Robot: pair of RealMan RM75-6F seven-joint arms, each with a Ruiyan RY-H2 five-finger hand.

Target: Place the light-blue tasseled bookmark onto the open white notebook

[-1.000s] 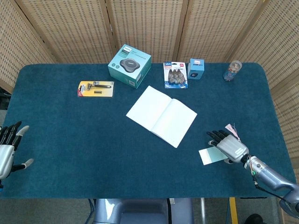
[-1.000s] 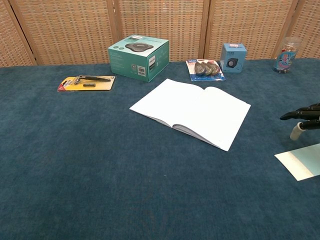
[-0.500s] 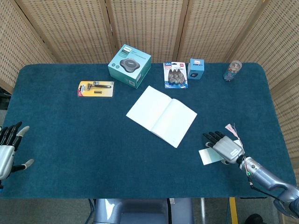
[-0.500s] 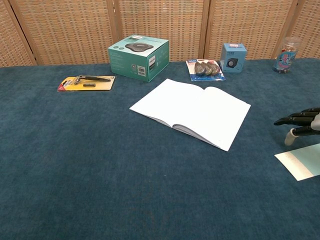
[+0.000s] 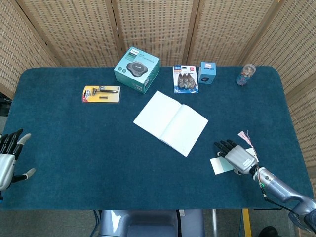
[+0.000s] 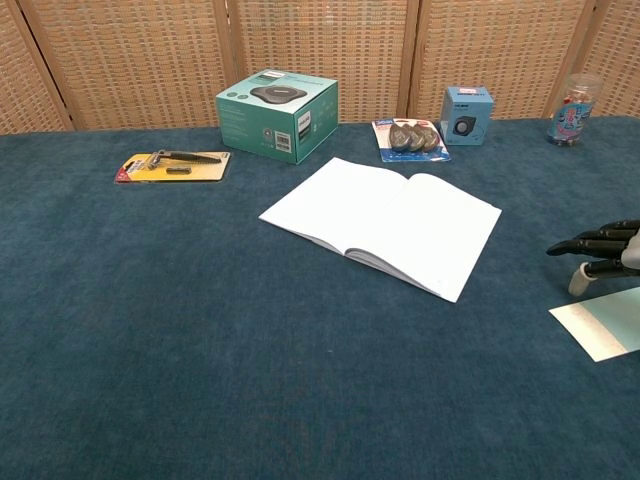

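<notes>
The open white notebook (image 5: 171,122) (image 6: 383,223) lies flat in the middle of the blue table. The light-blue bookmark (image 5: 220,164) (image 6: 600,326) lies near the front right, its tassel (image 5: 245,136) showing past my right hand. My right hand (image 5: 236,155) (image 6: 598,251) hovers just over the bookmark with fingers stretched toward the notebook; it holds nothing. My left hand (image 5: 8,158) is open at the table's front left edge, far from both objects and out of the chest view.
Along the back stand a teal box (image 5: 137,69), a razor pack (image 5: 101,93), a blister pack (image 5: 185,79), a small blue box (image 5: 207,72) and a clear jar (image 5: 246,74). A wicker screen closes off the rear.
My right hand has slid a little toward the front and left, lower over the bookmark. The bookmark, notebook and left hand have stayed put.
</notes>
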